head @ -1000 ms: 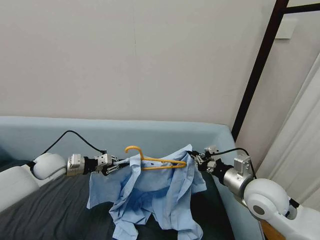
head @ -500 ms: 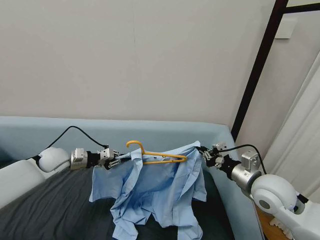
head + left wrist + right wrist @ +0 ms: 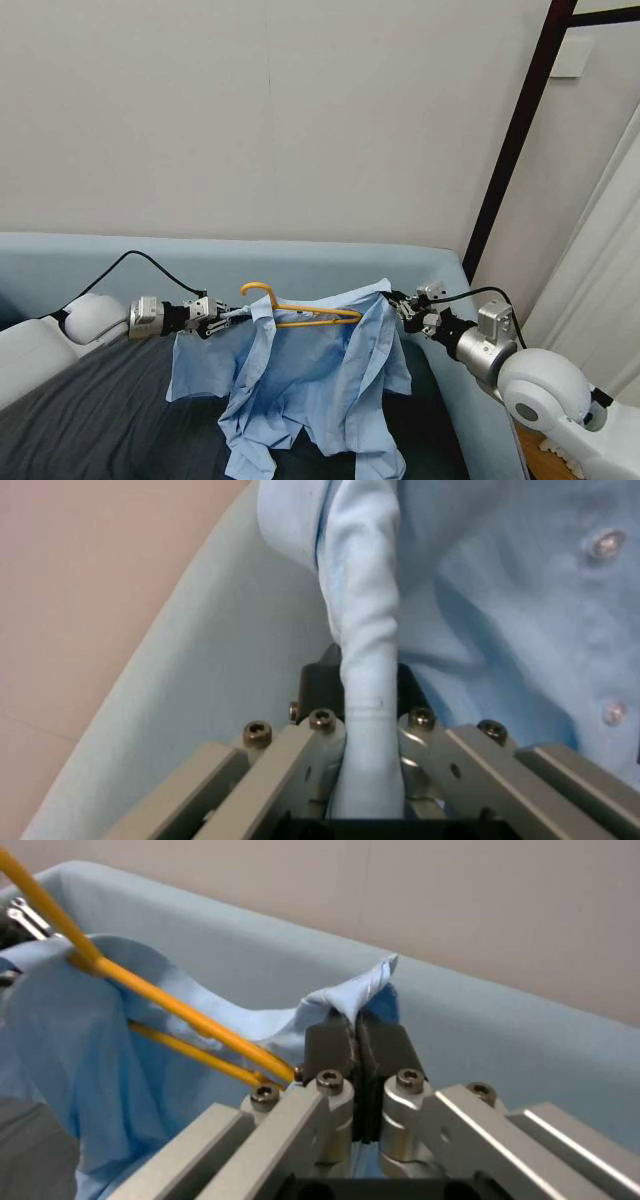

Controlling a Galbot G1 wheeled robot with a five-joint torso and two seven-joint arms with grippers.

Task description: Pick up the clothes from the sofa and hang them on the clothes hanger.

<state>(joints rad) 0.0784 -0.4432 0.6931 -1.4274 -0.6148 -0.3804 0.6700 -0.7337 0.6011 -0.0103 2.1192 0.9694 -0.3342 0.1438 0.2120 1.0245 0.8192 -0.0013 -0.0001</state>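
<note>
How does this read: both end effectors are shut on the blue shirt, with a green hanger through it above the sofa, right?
The hanger is yellow, not green; the right wrist view shows it. The left end effector and right end effector are shut on the blue shirt above the sofa.

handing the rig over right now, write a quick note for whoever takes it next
Grippers: the left gripper is shut on one shoulder edge of the shirt. The right gripper is shut on the other shoulder, beside the end of the hanger.
Things: the shirt is stretched between the two grippers above the sofa, front open, tail drooping. The hanger sits inside one shoulder only, hook up near the left gripper.
Done: shirt lifted and one shoulder threaded on the hanger.
Left: get the other shoulder over the free end of the hanger. The black pole on the right may be the rack, but I cannot tell.
</note>
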